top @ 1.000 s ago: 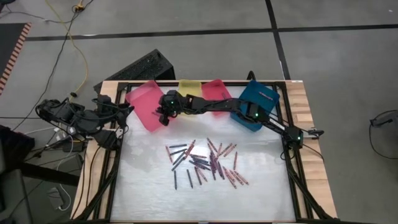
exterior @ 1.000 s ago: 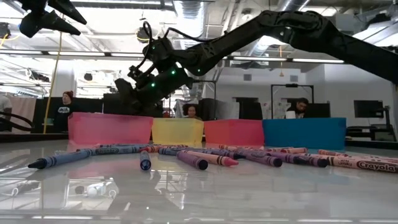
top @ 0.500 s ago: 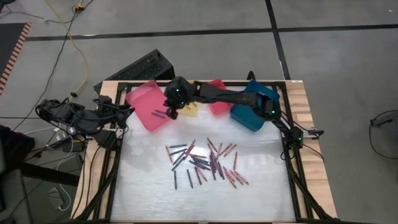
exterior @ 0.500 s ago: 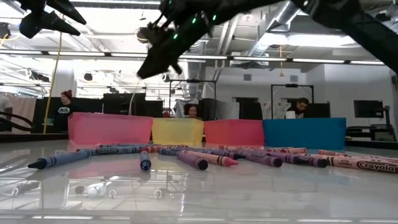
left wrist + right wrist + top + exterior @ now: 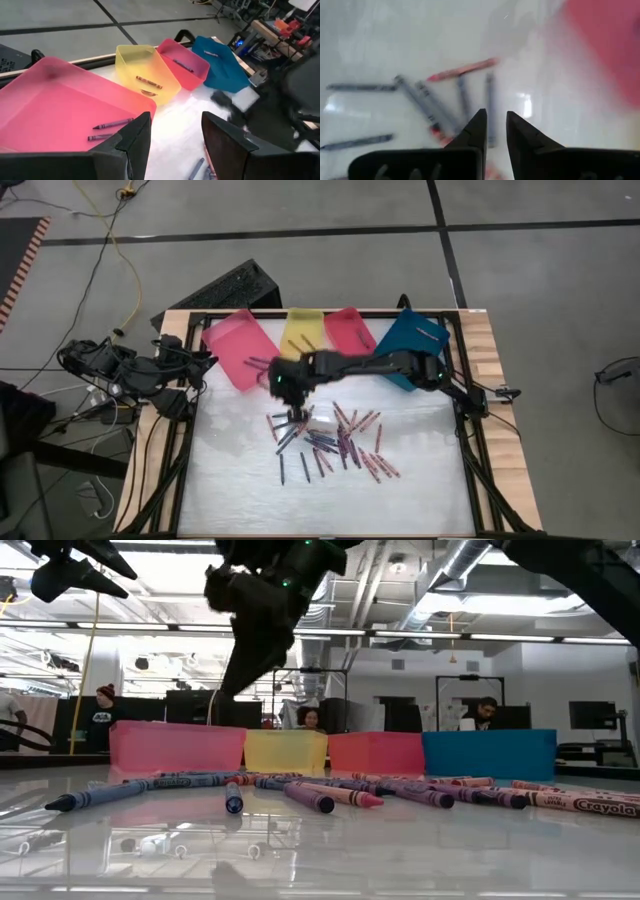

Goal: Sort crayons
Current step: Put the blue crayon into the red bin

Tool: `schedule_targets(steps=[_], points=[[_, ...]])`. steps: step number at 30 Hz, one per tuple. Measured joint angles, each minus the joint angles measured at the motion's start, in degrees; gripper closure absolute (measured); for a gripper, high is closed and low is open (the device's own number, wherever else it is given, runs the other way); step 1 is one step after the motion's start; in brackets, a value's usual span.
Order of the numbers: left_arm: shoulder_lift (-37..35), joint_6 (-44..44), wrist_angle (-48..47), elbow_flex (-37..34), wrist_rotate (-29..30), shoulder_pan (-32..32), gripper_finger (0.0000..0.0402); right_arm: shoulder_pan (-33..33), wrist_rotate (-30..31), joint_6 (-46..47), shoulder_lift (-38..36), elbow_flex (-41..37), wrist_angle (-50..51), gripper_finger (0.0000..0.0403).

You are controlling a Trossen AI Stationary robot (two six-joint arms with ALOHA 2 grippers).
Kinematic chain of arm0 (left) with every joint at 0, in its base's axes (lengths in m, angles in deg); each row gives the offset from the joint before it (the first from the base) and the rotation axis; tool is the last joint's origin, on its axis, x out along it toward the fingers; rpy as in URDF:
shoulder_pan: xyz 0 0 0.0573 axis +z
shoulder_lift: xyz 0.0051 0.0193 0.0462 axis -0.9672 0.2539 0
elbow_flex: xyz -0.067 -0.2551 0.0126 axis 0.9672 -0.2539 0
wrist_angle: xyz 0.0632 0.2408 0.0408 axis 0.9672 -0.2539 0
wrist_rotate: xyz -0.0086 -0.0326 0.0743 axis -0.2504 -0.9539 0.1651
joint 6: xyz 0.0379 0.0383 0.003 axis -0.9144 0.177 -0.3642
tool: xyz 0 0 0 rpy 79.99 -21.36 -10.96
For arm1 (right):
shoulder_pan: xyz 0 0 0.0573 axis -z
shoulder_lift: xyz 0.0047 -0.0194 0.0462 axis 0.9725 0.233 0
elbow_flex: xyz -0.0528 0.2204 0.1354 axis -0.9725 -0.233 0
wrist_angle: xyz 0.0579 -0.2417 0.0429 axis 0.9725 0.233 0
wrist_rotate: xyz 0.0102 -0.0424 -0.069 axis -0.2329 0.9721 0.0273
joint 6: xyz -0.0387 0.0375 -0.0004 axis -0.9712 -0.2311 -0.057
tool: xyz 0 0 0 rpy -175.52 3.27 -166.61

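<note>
Right tool [image 5: 297, 416] (fingers slightly apart, holding nothing) hovers over the crayons [image 5: 330, 440]; left tool [image 5: 172, 142] open.

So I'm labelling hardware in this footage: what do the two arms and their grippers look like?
Both arms are dark, jointed and slim. The right arm carries small green lights near its joints, and its right gripper has two black, tapered fingers. The left arm is wrapped in black cables; its left gripper has two tapered, dark fingers.
</note>
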Motion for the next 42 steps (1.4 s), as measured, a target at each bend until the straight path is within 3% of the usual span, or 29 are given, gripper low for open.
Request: schedule_targets(steps=[11,22,28,42], points=[[0.1,0.0,-0.6,0.0,-0.1,0.0,0.0236,0.3,-1.2,0.0,1.5,0.1,-3.0,0.0335],[0.6,0.5,-1.2,-1.6,-2.1,0.0,0.0236,-0.8,0.7,1.5,1.6,-7.3,-10.8,0.0335],[1.0,0.9,-2.1,-1.7,-3.2,0.0,0.0236,-0.8,2.4,1.7,1.6,-7.5,-11.5,0.0333],[1.0,-2.3,-4.7,-1.7,-4.0,0.0,0.0236,-1.2,3.7,3.1,1.5,-11.8,-15.2,0.0243]])
